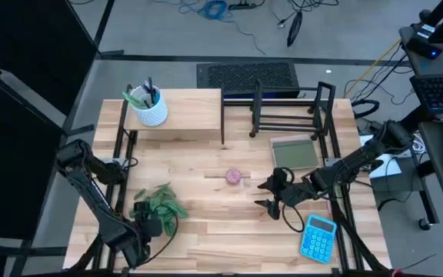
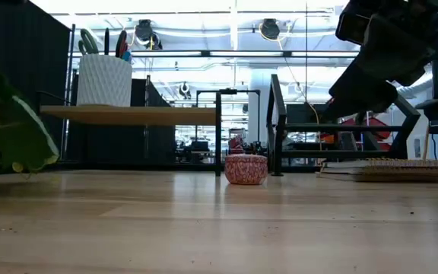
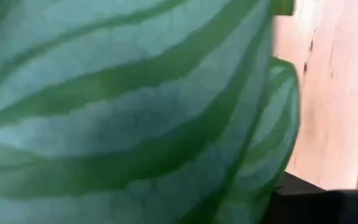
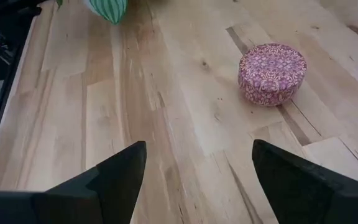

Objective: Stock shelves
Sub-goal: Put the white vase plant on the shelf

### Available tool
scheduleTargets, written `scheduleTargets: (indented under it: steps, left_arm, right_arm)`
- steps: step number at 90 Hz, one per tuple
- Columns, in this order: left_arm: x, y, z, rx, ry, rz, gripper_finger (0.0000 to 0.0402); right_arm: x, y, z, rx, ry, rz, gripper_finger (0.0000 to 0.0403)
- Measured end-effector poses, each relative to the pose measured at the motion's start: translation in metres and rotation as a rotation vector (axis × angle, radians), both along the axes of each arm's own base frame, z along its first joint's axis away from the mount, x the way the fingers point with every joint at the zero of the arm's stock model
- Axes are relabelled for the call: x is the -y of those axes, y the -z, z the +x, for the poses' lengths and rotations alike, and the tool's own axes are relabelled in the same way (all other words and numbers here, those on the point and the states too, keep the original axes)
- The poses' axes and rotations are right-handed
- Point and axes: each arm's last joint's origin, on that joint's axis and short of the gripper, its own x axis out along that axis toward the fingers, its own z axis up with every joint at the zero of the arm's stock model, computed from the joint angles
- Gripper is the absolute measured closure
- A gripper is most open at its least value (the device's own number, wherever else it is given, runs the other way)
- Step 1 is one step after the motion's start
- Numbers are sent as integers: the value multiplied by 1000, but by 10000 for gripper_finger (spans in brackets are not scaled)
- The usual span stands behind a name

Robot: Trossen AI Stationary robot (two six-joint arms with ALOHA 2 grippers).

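The pale-wood riser shelf (image 1: 181, 117) stands at the back left and carries a white cup of pens (image 1: 148, 108). To its right stands the black wire rack (image 1: 291, 108). A small pink patterned tin (image 1: 234, 176) sits on the table's middle, also visible in the right wrist view (image 4: 272, 71). My right gripper (image 1: 271, 194) hovers open just right of the tin, touching nothing (image 4: 197, 180). My left gripper (image 1: 151, 227) is at the near left, right beside a leafy green plant (image 1: 160, 204), whose striped leaves (image 3: 129, 112) fill the left wrist view.
A spiral notebook (image 1: 294, 152) lies in front of the wire rack. A blue calculator (image 1: 318, 237) lies at the near right. Bare wood shows between the tin and the plant and along the near edge. Black frame posts run along both table sides.
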Motion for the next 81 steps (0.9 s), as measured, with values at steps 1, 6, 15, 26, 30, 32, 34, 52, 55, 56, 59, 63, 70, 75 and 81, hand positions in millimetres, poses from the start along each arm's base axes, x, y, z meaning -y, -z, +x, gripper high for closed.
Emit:
scheduleTargets:
  steps: [1, 6, 15, 26, 30, 32, 34, 52, 55, 56, 59, 63, 70, 75, 81]
  left_arm:
    - [0, 0, 0, 1, 0, -1, 303]
    - [0, 2, 0, 5, 2, -7, 311]
    - [0, 3, 2, 12, 14, -17, 329]
    - [-2, 2, 8, 16, -6, -25, 380]
    - [-3, 0, 11, 18, -12, -28, 392]
    - [-3, 0, 12, 19, -19, -31, 394]
    - [-4, -1, 14, 21, -25, -33, 395]
    - [-7, -21, 36, 45, -40, -61, 401]
    - [-8, -26, 42, 53, -37, -66, 401]
    - [-9, -28, 43, 55, -39, -65, 401]
    - [-11, -34, 48, 59, -37, -53, 401]
    - [-16, -43, 55, 68, -34, -34, 401]
    - [-23, -60, 69, 98, -22, -6, 401]
    - [-32, -74, 79, 130, -9, 30, 401]
    - [-44, -90, 93, 164, 16, 72, 401]
  right_arm:
    - [0, 0, 0, 0, 0, 0, 126]
    - [0, 0, 0, 0, 0, 0, 126]
    - [0, 0, 0, 0, 0, 0, 126]
    - [0, 0, 0, 0, 0, -1, 126]
    - [0, 0, 0, 0, 1, 0, 126]
    - [0, 0, 0, 0, 1, 1, 126]
    - [0, 0, 0, 0, 2, 2, 126]
    - [0, 0, 0, 0, 3, 3, 126]
    - [0, 0, 0, 1, 3, 3, 126]
    - [0, 0, 0, 1, 3, 3, 126]
    - [0, 0, 0, 0, 3, 4, 126]
    - [0, 0, 0, 0, 3, 4, 126]
    - [0, 0, 0, 1, 4, 3, 126]
    - [0, 0, 0, 1, 3, 2, 126]
    - [0, 0, 0, 1, 2, 0, 126]
